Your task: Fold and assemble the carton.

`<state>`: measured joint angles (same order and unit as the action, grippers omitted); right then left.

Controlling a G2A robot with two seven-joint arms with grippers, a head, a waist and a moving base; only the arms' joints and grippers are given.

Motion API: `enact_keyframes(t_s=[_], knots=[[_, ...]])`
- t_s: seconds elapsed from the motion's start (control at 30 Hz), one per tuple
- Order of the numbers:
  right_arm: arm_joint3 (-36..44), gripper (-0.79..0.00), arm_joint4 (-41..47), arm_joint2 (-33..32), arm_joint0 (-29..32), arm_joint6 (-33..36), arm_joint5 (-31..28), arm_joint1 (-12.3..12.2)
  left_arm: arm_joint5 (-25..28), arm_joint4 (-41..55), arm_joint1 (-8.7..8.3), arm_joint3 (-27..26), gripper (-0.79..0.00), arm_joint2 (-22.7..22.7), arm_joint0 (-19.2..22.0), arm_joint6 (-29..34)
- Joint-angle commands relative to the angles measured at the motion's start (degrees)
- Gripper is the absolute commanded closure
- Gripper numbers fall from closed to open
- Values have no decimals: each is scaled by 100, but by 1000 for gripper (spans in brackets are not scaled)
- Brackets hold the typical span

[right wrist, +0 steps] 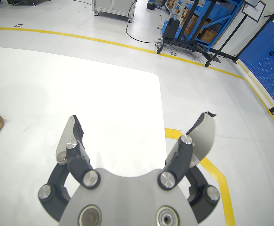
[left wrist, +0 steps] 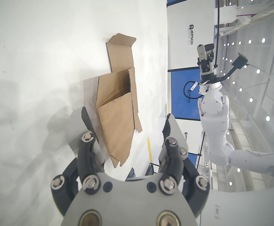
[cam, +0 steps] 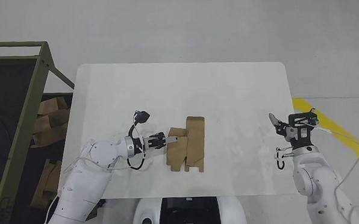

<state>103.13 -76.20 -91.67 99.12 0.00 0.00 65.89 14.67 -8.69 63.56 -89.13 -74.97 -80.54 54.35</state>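
The left gripper (cam: 166,139) lies low over the bench (cam: 226,86) with its fingers spread. The carton (cam: 188,145) is directly ahead of it, touching its tips. From above, the carton reads as a flat tan shape of two overlapping panels. The left wrist view tells more. There the carton (left wrist: 115,119) is partly opened into a sleeve with a shadowed hollow inside, and a loose flap lies on the bench beyond it. Its near end reaches in between the gripper's fingers, just beside one finger (left wrist: 86,122) and apart from the other, so it is not clamped. The right gripper (cam: 292,116) is well apart from the carton, at the bench's edge. Its own wrist view shows it wide open above the bench's rounded corner, with a yellow floor line (right wrist: 177,132) past its fingers.
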Motion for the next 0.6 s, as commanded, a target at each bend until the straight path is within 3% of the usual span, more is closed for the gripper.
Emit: enact_keyframes(t_s=[0.0, 0.3, 0.57], knots=[[0, -785, 0, 0, 0, 0, 0, 0, 9, 15, 0, 62, -597, 45, 38, -18], [0, -785, 0, 0, 0, 0, 0, 0, -23, -46, 6, 283, -400, 243, 172, -196], [0, -785, 0, 0, 0, 0, 0, 0, -85, -49, 13, 480, -363, 396, 316, -280]])
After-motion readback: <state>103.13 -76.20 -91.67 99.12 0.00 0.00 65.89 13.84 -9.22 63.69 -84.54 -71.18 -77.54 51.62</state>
